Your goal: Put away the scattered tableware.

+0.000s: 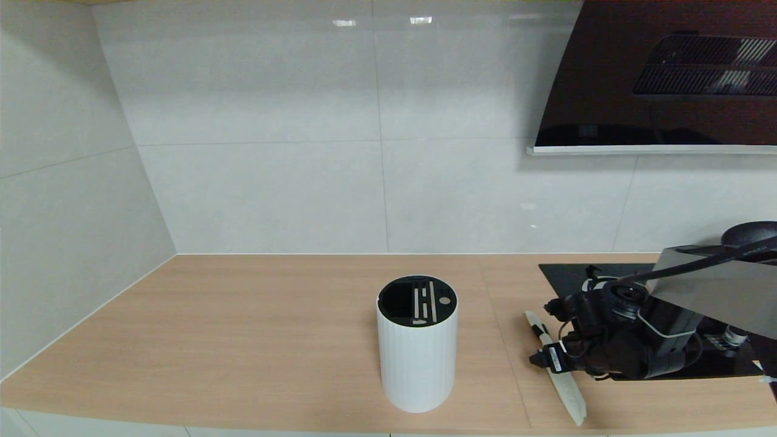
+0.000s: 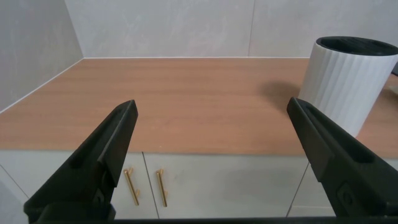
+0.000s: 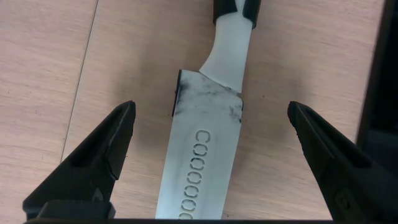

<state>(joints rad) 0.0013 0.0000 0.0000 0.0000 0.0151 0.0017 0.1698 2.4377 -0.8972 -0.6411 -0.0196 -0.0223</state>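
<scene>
My right hand point(image 3: 211, 109), spread wide, hovers over the knife point(image 3: 202, 155) lying flat on the bench point(image 3: 56, 74) near the slotted holder point(image 1: 417, 355); closing on the thin blade instead of the handle risks slippage.

The knife point(image 3: 205, 149) has a smooth, matt white blade, smudged grey near the handle. The fingers point(image 3: 99, 162) of my right gripper point(image 3: 210, 109) are matt black plastic. The counter point(image 1: 243, 340) shows satin wood grain. The holder point(image 1: 417, 358) is ribbed white plastic with a black top. The wall tiles point(image 1: 261, 121) and black hood point(image 1: 607, 91) shine glossy.
</scene>
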